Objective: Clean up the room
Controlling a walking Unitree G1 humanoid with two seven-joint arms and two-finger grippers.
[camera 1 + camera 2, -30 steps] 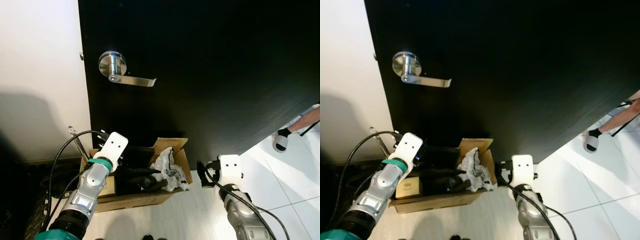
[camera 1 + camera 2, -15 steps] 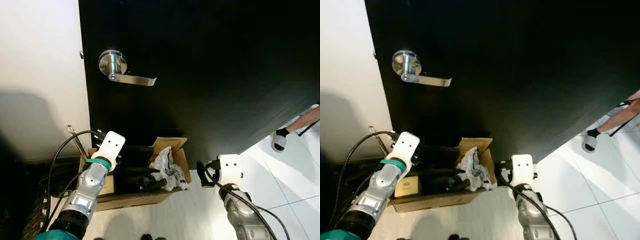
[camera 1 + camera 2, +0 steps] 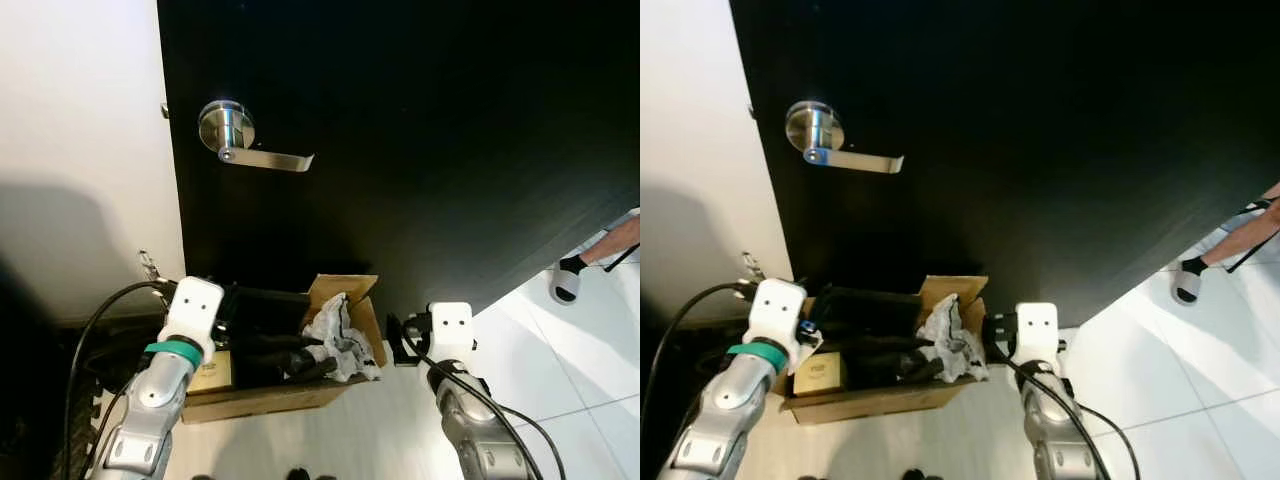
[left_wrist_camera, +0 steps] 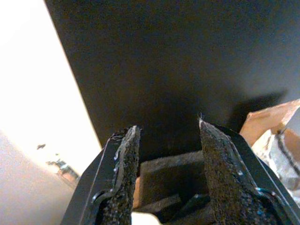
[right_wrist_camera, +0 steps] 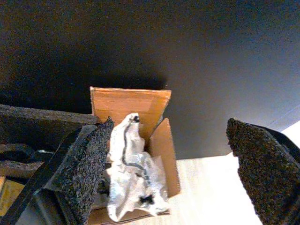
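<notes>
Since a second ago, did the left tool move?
Yes. The left tool slid toward the robot's left and a bit lower, from over the cardboard box to its left edge.

Harsh contrast marks the head views: the black door (image 3: 400, 130) swallows nearly all detail, while the white wall (image 3: 80, 120) at left and the floor tiles (image 3: 590, 380) at lower right glare brightly. A soft grey shadow lies on the wall's lower part. The metal door handle (image 3: 250, 150) glints. In the left wrist view the wall is overexposed, and the near end effector fingers (image 4: 123, 183) look slightly blurred.
</notes>
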